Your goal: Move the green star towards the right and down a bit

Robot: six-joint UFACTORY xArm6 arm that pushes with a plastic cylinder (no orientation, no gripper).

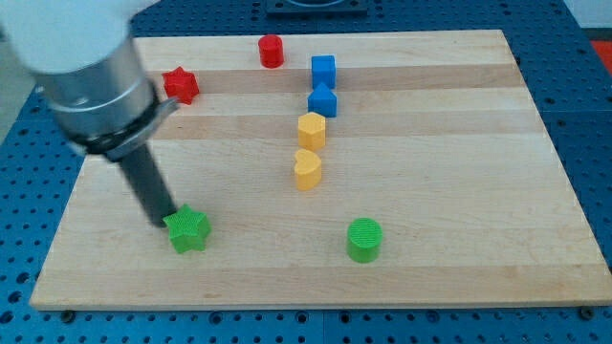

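green star (187, 229), green cylinder (363, 239), red star (180, 85), pale wooden board (459, 172)

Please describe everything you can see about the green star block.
The green star is a small, bright green block with a star outline and a flat top, looking like matte plastic. It lies flat on the wooden board, near the view's bottom left. My tip stands at its upper-left edge, apparently touching it. The green cylinder sits well apart on the view's right.
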